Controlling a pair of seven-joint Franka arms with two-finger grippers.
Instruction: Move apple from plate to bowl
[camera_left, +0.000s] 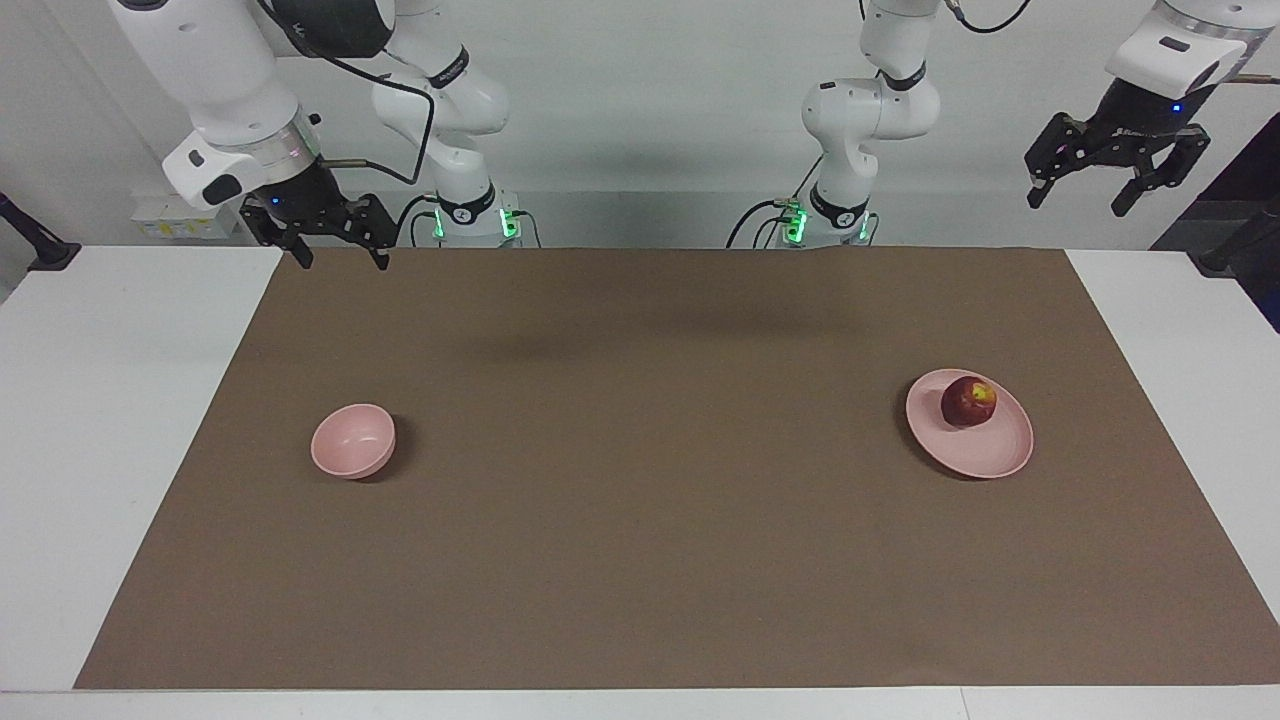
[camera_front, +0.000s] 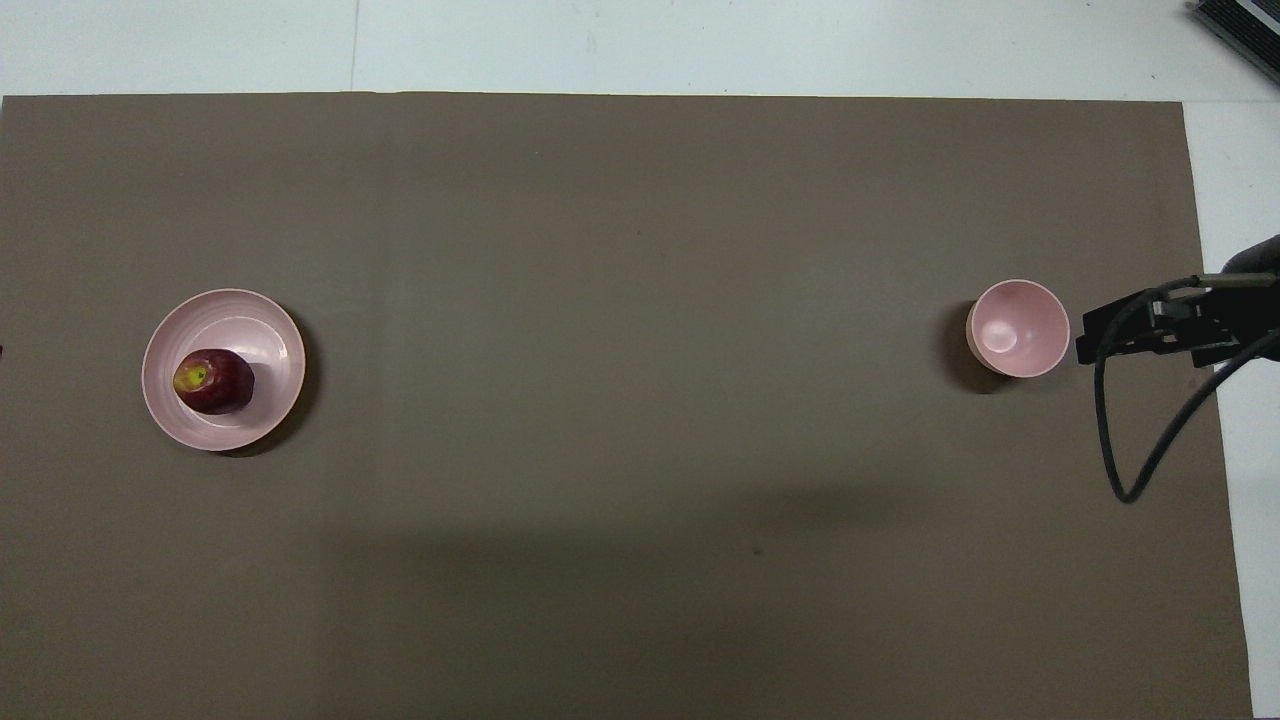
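Apple (camera_left: 968, 402) sits upright on plate (camera_left: 990, 455), yellow top up; no long axis. Left gripper (camera_left: 1118, 185) and right gripper (camera_left: 334, 245) fingers wide, empty.

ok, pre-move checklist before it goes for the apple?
1. Small dark red apple sits on the flat pale pink plate, upright: ok.
2. Small deep pale pink bowl holds nothing: ok.
3. Left gripper open, holding nothing, raised above the left arm's end of the table: ok.
4. Right gripper open, holding nothing, waiting near the right arm's end: ok.
5. Brown mat between plate and bowl free of obstacles: ok.
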